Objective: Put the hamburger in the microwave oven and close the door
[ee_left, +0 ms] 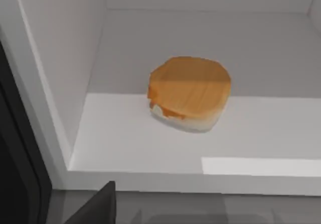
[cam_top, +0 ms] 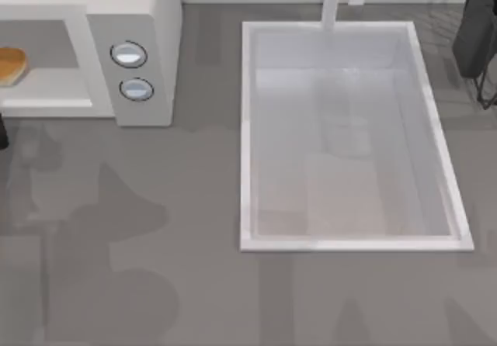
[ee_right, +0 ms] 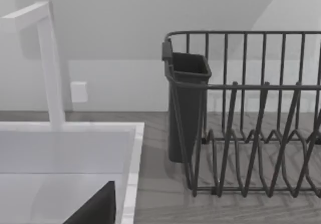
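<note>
The hamburger (ee_left: pixel 188 92), a round orange-topped bun, lies on the floor of the microwave oven (cam_top: pixel 147 20), inside its open cavity (ee_left: pixel 150 138). From above, the hamburger (cam_top: pixel 11 64) shows at the far left edge, left of the two round knobs (cam_top: pixel 129 54). A dark part of my left gripper (ee_left: pixel 95 209) sits in front of the cavity's sill, apart from the bun and holding nothing. A dark upright edge (ee_left: pixel 15 163) stands beside the opening; I cannot tell if it is the door. A dark part of my right gripper (ee_right: pixel 95 209) hangs over the sink's corner.
A large white sink (cam_top: pixel 247 129) with a white faucet (cam_top: pixel 332 1) takes up the middle and right of the table. At the back right stands a dark wire dish rack (ee_right: pixel 251 118) with a dark cup holder (ee_right: pixel 186 103). The grey counter (cam_top: pixel 155 268) lies in front.
</note>
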Available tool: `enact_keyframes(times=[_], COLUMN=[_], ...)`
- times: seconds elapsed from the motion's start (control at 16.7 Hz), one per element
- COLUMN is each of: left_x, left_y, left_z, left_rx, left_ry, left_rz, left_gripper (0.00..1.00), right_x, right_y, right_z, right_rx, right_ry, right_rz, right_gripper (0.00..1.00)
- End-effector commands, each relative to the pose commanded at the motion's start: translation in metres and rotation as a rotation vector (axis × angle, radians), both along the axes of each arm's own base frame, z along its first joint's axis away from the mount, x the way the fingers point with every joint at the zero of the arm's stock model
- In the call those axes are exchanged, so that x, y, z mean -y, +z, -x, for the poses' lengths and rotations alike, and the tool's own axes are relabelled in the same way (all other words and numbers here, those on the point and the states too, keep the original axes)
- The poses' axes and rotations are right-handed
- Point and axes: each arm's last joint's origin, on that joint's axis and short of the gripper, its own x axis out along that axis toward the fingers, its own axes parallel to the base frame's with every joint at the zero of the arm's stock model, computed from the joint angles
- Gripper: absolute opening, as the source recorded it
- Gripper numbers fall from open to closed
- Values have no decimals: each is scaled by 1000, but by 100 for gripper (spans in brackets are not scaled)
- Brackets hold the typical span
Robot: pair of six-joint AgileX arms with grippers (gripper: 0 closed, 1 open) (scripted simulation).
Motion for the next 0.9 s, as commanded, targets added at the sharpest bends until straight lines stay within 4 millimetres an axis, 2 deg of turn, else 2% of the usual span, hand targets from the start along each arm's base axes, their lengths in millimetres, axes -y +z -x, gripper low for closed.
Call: enact_keyframes(times=[0.18, 0.54, 0.72, 0.9], left_x=[0, 2, 13, 28], left_y=[22, 23, 26, 38], left_z=[2, 4, 21, 48], left_rx=[25, 22, 11, 52], left_ry=[1, 0, -1, -2], left_rz=[-7, -6, -4, -14], left_gripper=[100, 100, 100, 100], right_x=[0, 0, 0, 0], right_y=[0, 0, 0, 0], right_z=[0, 0, 0, 0], right_rx=[0, 0, 0, 0], right_ry=[0, 0, 0, 0], right_rz=[0, 0, 0, 0], right_gripper=[100, 100, 100, 100])
